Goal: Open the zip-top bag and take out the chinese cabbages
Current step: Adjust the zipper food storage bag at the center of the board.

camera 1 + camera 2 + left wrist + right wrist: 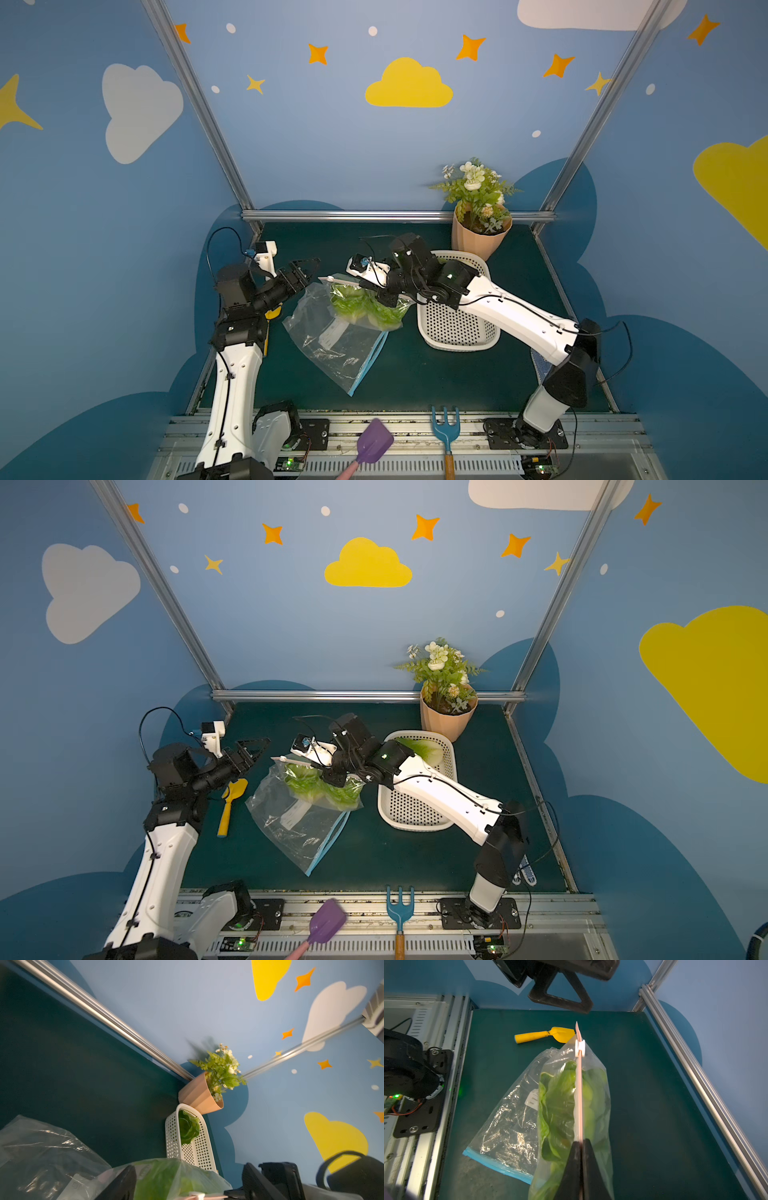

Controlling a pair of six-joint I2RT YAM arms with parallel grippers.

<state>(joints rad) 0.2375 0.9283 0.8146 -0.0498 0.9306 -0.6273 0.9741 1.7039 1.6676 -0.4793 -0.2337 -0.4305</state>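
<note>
— Green mat, cloud-painted blue walls. What's the right gripper got?
— It's clamped on the pink strip of the zip-top bag, with chinese cabbages inside. The left gripper gapes empty alongside. A yellow scoop lies by that arm; the white basket holds one cabbage, potted plant behind.

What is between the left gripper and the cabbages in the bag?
The clear bag around the cabbages and its pink zip strip, which looks shut. The right gripper pinches that strip; the left gripper is open.
</note>
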